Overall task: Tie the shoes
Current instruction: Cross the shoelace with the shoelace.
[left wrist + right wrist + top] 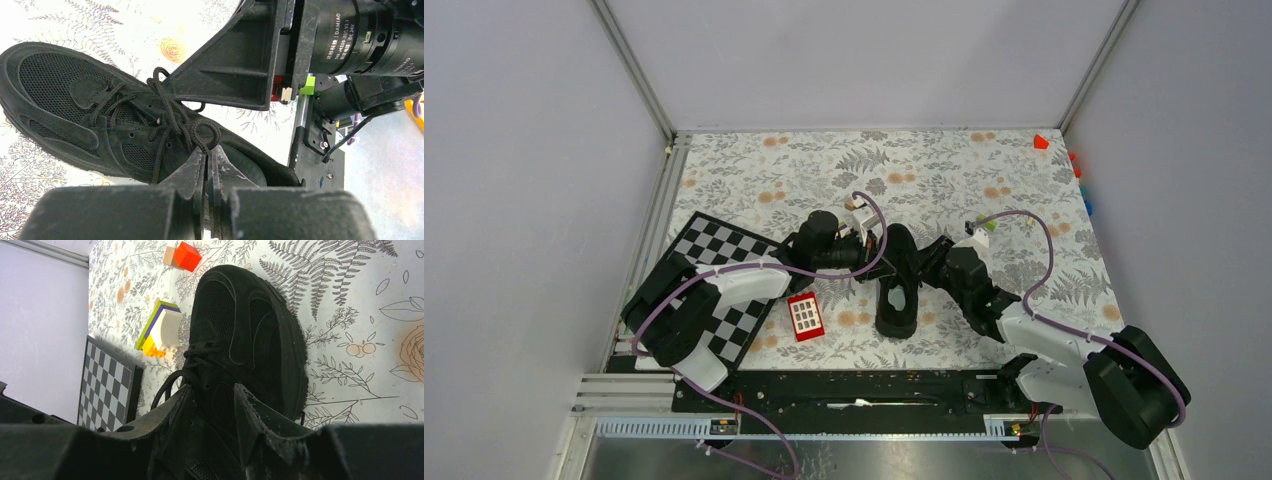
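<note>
Left wrist view: shoe (65,110), single, all black, low-top, with a mesh toe and side panels under matte overlays. Thin black laces (170,120) cross up the tongue and end in loose loops at the top eyelets. It lies on its sole on the floral-printed desk (150,30), directly beneath both sets of jaws, its toe pointing away from the right gripper. Left gripper (207,162): jaws pressed together, their tips clamped on a lace loop by the collar. Right gripper (212,400): jaws moderately apart, straddling the laced upper with nothing clamped; one lace loop rests against a finger (172,415). Beyond the right jaws, past the toe, sits a red block (187,255); off to their side stand a white-topped block stack (162,332) and a checkerboard (107,385).
</note>
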### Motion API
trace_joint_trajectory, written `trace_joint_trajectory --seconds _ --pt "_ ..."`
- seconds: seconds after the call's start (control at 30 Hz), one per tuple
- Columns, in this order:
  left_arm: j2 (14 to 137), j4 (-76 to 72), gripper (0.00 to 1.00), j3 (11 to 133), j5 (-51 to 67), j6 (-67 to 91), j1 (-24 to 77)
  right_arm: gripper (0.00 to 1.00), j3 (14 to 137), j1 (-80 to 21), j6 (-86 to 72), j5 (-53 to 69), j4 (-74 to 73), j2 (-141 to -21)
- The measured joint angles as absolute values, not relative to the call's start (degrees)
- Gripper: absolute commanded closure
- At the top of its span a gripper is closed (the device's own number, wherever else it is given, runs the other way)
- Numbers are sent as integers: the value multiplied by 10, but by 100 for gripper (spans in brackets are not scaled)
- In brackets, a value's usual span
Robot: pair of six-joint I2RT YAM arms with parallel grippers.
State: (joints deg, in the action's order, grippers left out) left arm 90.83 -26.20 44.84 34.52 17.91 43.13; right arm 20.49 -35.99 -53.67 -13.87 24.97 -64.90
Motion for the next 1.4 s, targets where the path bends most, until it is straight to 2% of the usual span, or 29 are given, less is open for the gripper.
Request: trace_joint_trajectory --seconds 0.37,0.53,0.73,0.8,0.97,1.07,1.13,1.2,1.33,1.4 --pt "908 -258 100 448 345 179 431 49 205 -360 -512 -138 229 -631" --pt "908 -258 100 448 347 179 431 38 206 -360 -462 -135 215 -604" --pt "908 -258 100 448 347 179 431 36 234 -359 -404 -119 185 -557" --pt "908 -258 100 448 347 179 431 39 235 -359 -398 -113 180 -550" --pt "908 -258 100 448 348 179 431 64 239 -352 -394 -106 150 -530" --pt "908 -258 100 448 348 179 431 77 263 -312 -397 -70 124 -541" --pt "908 -258 100 448 348 179 431 78 283 -278 -404 -37 117 -555" --pt "908 -258 100 448 348 179 431 71 300 -257 -406 -5 113 -570" --pt "908 -258 100 448 348 179 431 70 327 -252 -402 56 95 -600" --pt "908 -258 100 448 348 180 431 58 336 -252 -401 81 90 -615"
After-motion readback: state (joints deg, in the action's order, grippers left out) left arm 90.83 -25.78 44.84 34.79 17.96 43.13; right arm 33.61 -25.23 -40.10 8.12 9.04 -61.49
